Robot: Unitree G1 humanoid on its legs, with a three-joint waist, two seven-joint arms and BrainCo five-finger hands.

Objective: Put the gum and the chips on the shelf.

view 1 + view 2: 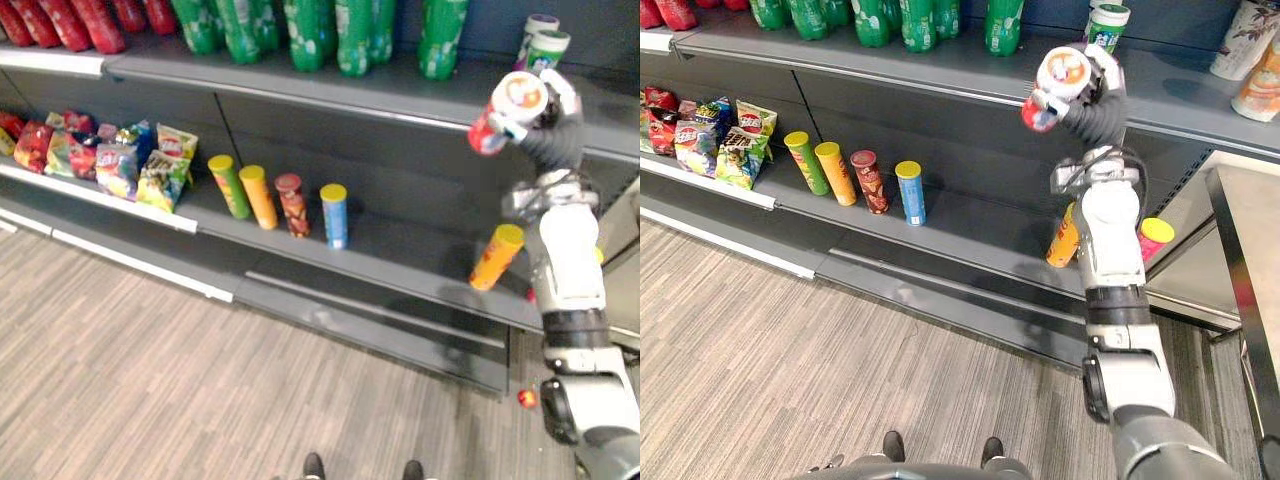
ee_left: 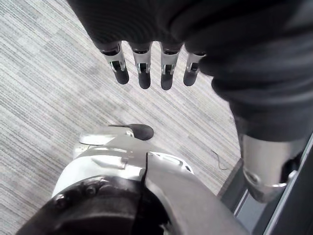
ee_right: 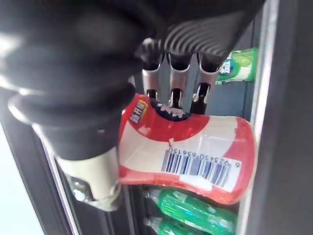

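Aloft, right hand [image 1: 1098, 88] curled round gum bottle [image 1: 1060, 78] at upper shelf [image 1: 940, 62] edge (bare room beside), left hand [image 2: 143, 73] fingers straight.

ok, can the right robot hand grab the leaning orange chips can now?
Probably not: the right robot hand is full, curled round the gum bottle up by the upper shelf; the orange chips can sits lower, by its forearm.

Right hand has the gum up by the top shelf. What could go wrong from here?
The gum bottle sits tilted in the right hand, so it may roll when released. It could knock the green-capped bottles close by. The forearm hangs near the tilted orange chips can below.
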